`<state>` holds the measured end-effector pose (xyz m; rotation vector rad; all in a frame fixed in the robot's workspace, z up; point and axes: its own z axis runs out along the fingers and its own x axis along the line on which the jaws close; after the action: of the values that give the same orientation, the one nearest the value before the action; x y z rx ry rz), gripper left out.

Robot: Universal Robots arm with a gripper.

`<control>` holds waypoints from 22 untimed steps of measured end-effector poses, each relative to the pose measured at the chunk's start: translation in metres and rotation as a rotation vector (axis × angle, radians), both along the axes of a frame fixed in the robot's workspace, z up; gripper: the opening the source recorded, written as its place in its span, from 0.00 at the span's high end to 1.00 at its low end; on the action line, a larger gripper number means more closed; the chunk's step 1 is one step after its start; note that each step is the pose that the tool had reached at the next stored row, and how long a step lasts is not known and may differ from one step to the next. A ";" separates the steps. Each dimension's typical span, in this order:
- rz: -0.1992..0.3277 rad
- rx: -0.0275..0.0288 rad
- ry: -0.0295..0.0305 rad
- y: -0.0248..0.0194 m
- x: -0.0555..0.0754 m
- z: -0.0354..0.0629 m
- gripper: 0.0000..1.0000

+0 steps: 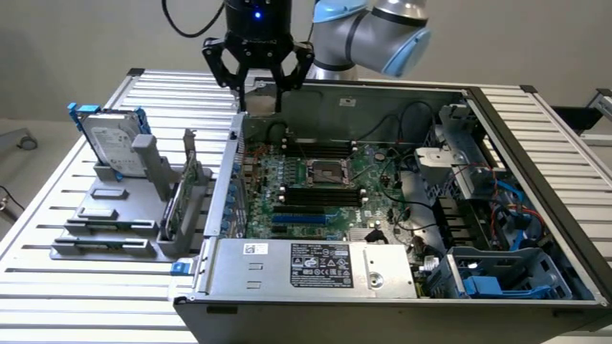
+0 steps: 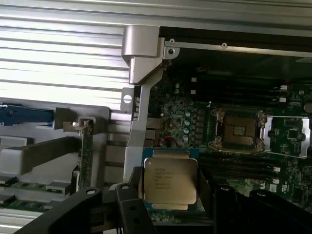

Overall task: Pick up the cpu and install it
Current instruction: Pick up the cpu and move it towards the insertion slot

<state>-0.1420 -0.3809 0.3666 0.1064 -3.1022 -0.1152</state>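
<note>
- Wrist view: the gripper pinches the cpu by two opposite edges, with the chip's silver top facing the camera. The socket sits on the motherboard, well apart from it.
- Exterior view: the gripper hangs above the computer case's far corner at the exterior view's left. A hard drive stands in a rack on the desk.

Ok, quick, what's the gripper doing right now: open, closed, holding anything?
Gripper: closed on the cpu, holding it by its edges.
</note>
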 end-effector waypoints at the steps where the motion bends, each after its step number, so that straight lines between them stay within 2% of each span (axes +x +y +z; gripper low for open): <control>1: 0.000 0.0000 0.0001 0.0019 0.004 -0.0006 0.45; 14: 0.000 0.0000 0.0013 0.0272 0.057 -0.0102 0.45; 18: 0.000 0.0003 0.0019 0.0325 0.075 -0.0145 0.45; 22: 0.000 0.0013 0.0020 0.0351 0.093 -0.0191 0.45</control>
<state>-0.0486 -0.3458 0.3475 0.1063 -3.1002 -0.1172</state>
